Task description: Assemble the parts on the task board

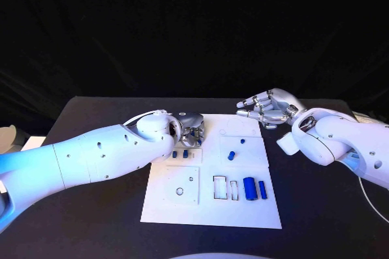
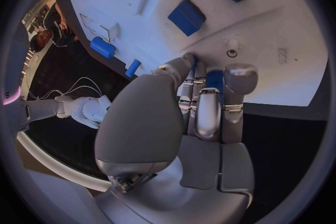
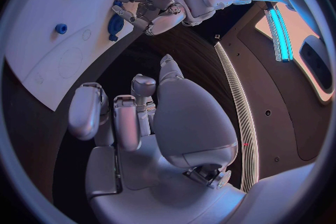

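Note:
The white task board [image 1: 212, 211] lies mid-table. My left hand [image 1: 190, 130] hovers over its upper left part with fingers curled together; a small blue part [image 2: 214, 79] shows pinched between them, also seen under the fingertips as the blue part [image 3: 115, 24]. Two small blue pieces [image 1: 180, 154] lie just below that hand, and another small piece [image 1: 232, 155] sits in the board's middle. A thick blue cylinder [image 1: 249, 188] and a thinner one [image 1: 262, 189] lie at the lower right. My right hand [image 1: 266, 109] hangs off the board's upper right corner, loosely bent, holding nothing.
Outlined slots [image 1: 220, 187] and a square plate with a ring [image 1: 182, 185] mark the board's lower half. Black table [image 1: 89, 214] surrounds the board on all sides. A white cable [image 1: 369, 200] runs along the right edge.

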